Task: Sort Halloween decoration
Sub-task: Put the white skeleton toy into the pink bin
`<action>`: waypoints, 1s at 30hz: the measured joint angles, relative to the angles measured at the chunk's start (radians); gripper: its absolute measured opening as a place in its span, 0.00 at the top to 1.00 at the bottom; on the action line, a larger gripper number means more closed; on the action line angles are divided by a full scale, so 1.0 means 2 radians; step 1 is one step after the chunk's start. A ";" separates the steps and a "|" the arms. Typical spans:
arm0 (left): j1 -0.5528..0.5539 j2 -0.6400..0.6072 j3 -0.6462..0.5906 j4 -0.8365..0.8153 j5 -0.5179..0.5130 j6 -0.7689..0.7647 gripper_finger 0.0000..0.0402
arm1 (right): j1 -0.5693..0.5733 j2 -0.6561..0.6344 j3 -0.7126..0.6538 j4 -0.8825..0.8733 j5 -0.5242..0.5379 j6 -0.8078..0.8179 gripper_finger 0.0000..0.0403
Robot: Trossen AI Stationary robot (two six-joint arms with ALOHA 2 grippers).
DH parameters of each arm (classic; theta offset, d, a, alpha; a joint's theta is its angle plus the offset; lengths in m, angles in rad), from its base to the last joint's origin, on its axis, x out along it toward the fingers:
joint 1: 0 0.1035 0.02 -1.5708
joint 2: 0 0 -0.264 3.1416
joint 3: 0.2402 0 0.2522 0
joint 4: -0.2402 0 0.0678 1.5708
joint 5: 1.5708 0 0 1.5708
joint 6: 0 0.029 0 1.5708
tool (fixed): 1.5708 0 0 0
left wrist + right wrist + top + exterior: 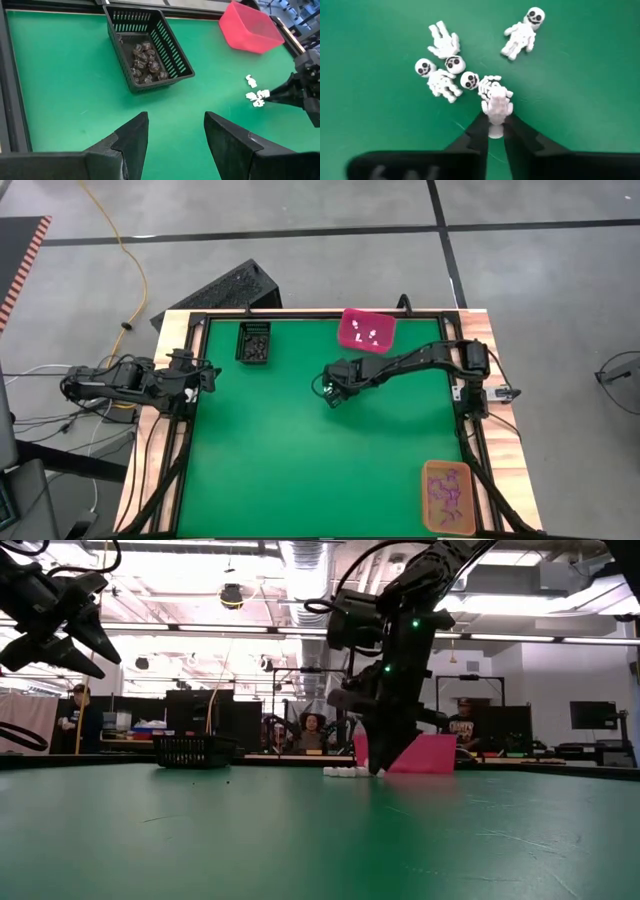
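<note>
- A large green counter (300, 450), framed by a dark rail and pale wood edging, is seen from above on a grey concrete floor (300, 220) crossed by dark tape lines and a yellow cable (125, 250).
- Beyond the counter, in the low view, a bright workshop is shown with ceiling lights, dark equipment and a few seated or standing people far behind; nobody is near the counter.
- The right arm (420, 360) is stretched from the right edge toward the middle of the counter, so that its gripper (495, 131) is brought down onto a small cluster of white pieces.
- The left arm (120, 380) is parked off the left edge, raised, with its gripper (175, 132) aimed across the counter and the fingers spread open and empty; it appears to be waiting.
- Three bins are set apart near the edges, apparently one per colour: a pink bin (367, 330) at the far edge with a few white pieces inside, a black basket (254, 342) at the far left holding dark pieces, and an orange bin (446, 495) at the near right corner holding purple pieces.
- The Halloween decoration still unsorted is a handful of white skeleton figures (442, 75), lying flat and close together on the green surface, a short way in front of the pink bin.
- One white skeleton (496, 107) is pinched between the right fingers, which are closed on it at the surface; it is probably meant for the pink bin.
</note>
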 joint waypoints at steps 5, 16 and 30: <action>0.000 0.000 0.000 0.000 -0.001 0.000 0.54 | -0.001 -0.007 0.000 -0.002 -0.014 -0.010 0.92; 0.000 0.000 0.000 0.000 -0.007 0.000 0.54 | -0.011 -0.047 0.055 -0.057 -0.014 -0.043 0.91; 0.000 0.000 0.000 0.000 -0.013 0.000 0.54 | -0.161 -0.049 0.121 -0.131 0.010 -0.091 0.90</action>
